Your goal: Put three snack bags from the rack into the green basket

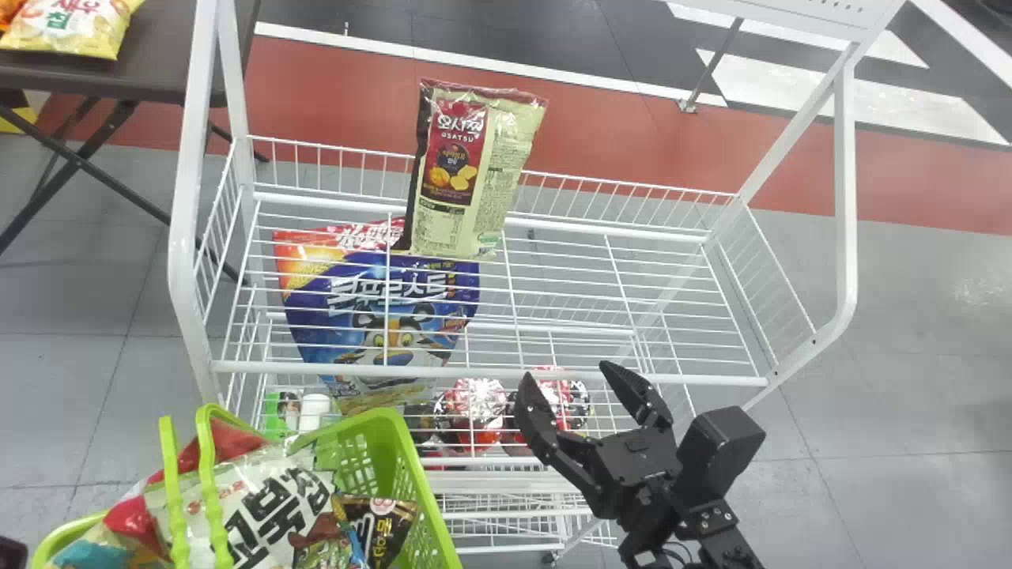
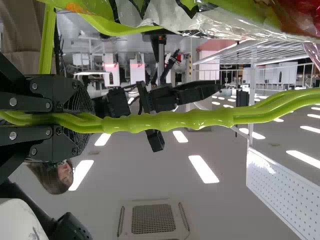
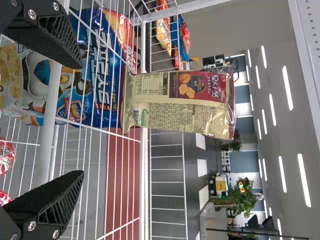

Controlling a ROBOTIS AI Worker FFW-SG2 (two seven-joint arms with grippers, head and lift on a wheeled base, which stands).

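My right gripper stands open and empty over the front edge of the white wire rack. Toward the back left of the top shelf stands one snack bag, cream and dark red, upright. In the right wrist view this snack bag lies beyond the open right gripper, apart from its fingers. The green basket, front left of the rack, holds several snack bags. In the left wrist view my left gripper is shut on the basket's green handles.
A blue bag shows through the top shelf's wires, with red-and-white round packs lower down. White posts frame the rack's sides. At the back left, a dark table carries a yellow bag.
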